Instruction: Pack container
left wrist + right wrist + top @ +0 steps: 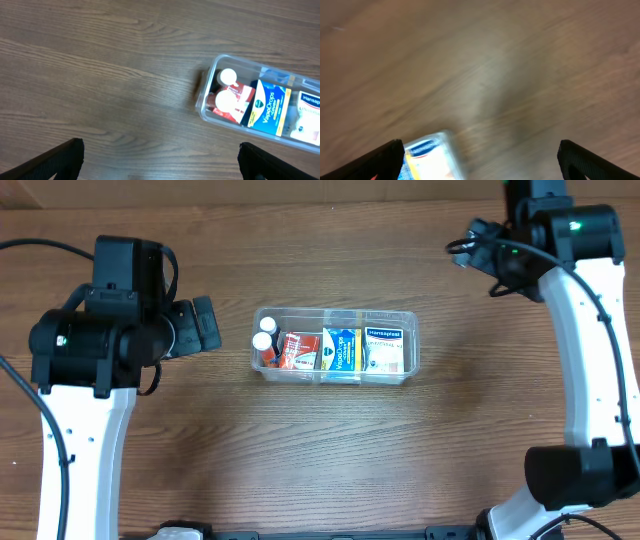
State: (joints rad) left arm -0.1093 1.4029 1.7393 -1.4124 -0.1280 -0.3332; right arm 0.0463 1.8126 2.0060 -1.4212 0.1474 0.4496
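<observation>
The clear plastic container [335,375] sits at the table's middle. It holds two white-capped bottles [265,337], a red box [294,350], a blue-and-yellow VapoDrops box [341,350] and a white Hansaplast box [384,348]. It also shows in the left wrist view [207,97] at the right, and blurred in the right wrist view [447,145]. My left gripper [160,160] is open and empty, left of the container. My right gripper [480,160] is open and empty, far to the container's upper right.
Brown wooden table [330,460] all round. The left arm [110,330] stands at the left. The right arm [580,270] stands at the far right with cables near its wrist.
</observation>
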